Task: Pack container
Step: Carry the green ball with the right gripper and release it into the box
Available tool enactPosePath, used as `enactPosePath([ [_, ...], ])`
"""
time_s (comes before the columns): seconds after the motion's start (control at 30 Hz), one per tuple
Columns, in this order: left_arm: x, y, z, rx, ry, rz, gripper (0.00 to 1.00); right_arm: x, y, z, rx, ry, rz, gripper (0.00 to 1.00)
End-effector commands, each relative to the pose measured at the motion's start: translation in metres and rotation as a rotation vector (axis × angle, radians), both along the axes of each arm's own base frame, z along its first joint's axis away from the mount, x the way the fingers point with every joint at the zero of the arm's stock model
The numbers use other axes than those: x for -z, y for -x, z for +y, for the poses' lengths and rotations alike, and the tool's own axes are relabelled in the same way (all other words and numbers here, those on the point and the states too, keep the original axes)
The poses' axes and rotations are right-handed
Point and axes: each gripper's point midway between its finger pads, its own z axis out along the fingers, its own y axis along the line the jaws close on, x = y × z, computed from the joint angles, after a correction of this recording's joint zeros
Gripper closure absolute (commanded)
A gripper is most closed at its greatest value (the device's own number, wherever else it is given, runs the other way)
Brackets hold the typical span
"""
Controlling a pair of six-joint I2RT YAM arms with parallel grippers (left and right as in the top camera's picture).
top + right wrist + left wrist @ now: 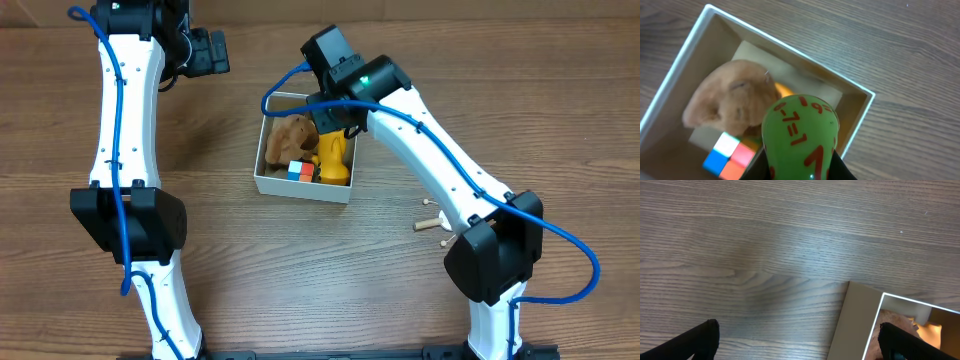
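Wood-grain table (pixel 230 260) fills the overhead shot, and near the middle sits the container (pixel 300 187), white walls outside and brown inside. Packed in it are a brown plush toy (pixel 295 132), a yellow piece (pixel 336 162) on the right side and a small colour cube (pixel 300 170) against the near wall. The right gripper (pixel 335 122) hangs over the box's far right part, its arm reaching in from the lower right. The left gripper (pixel 205 50) is up at the far edge, well apart from the box. A wooden-handled toy with small beads lies on the table partly hidden under the right arm.

Over to the left wrist: bare table (pixel 765 240), with one corner of the container (pixel 855 325) poking in at lower right. The left gripper (pixel 799 330) is spread wide, its fingers (pixel 702 340) at opposite bottom corners and tabletop and the container's side wall between them.

Now the right wrist, looking straight down into the container (pixel 687 57). The plush toy (pixel 732 97) lies across the middle, with the cube (pixel 730 155) showing white, blue, red and orange faces just below it. Front and centre is a rounded green toy (pixel 800 132) marked with red numerals, and the right gripper (pixel 800 167) is clamped on it, dark fingers (pixel 845 171) hugging either side, above the box's right half.
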Motion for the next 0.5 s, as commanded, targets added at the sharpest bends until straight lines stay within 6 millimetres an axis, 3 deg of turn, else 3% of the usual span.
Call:
enactPosePath([
  [0.0,-0.009,-0.001,-0.002,-0.011,0.001,-0.022,0.00,0.007,-0.010,-0.001,0.015,0.003,-0.031,0.96],
  [0.2,-0.009,-0.001,-0.002,-0.011,0.001,-0.022,0.00,0.004,-0.018,-0.001,0.025,-0.007,-0.063,0.96],
  [0.47,-0.009,-0.001,-0.002,-0.011,0.001,-0.022,0.00,0.018,-0.019,-0.005,0.032,0.015,-0.039,0.95],
])
